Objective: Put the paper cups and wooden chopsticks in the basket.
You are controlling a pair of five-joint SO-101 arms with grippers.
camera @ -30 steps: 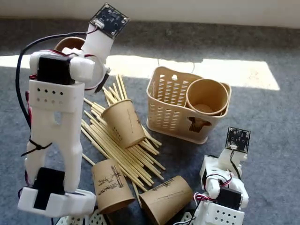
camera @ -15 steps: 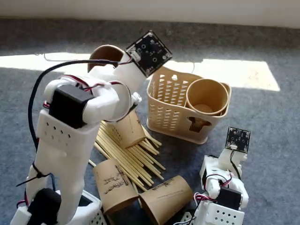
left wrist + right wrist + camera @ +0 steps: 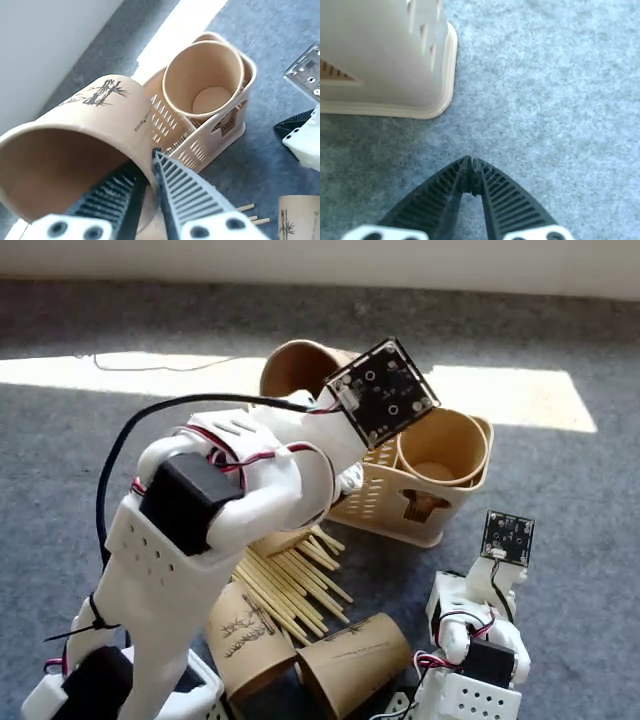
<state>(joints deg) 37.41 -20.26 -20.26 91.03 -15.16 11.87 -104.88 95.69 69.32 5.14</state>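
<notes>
- The left claw (image 3: 154,152) is clamped on the rim of a paper cup (image 3: 75,145), which is held tilted at the basket (image 3: 210,145) rim.
- An upright cup (image 3: 205,75) is seated inside the basket.
- Wooden chopsticks (image 3: 300,580) are piled mid-counter and partly hidden by the left arm.
- A lying cup (image 3: 355,660) and a second lying cup (image 3: 245,640) are seen by the counter's near edge.
- The right claw (image 3: 471,172) is closed on nothing, near the basket's base.

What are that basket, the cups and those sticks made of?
The basket looks like moulded plastic: smooth, beige, slotted walls. The paper cups seem thin brown paperboard, matte, printed. The chopsticks look like pale bare wood, perhaps bamboo.
</notes>
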